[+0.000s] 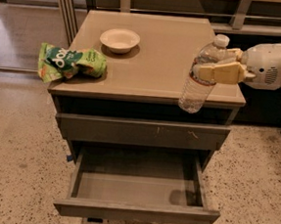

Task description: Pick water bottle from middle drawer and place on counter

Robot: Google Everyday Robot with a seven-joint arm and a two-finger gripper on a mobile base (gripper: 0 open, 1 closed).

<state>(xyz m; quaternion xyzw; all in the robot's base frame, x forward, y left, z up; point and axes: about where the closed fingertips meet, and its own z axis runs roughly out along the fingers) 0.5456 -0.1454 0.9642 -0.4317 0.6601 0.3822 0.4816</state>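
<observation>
My gripper [214, 67] comes in from the right and is shut on the water bottle [201, 76], a clear bottle with a white cap, held slightly tilted in the air over the counter's [160, 57] front right edge. The bottle's base hangs just past the front edge, in front of the dark gap under the top. The middle drawer [139, 187] is pulled open below and nothing lies in it. The drawer front above it [143, 132], with pale scratch marks, is closed.
A pale bowl [120, 39] sits at the counter's back left. A green snack bag [68, 62] lies at the left edge, hanging over it. Speckled floor [14, 147] surrounds the cabinet. A rail and dark furniture stand behind and to the right.
</observation>
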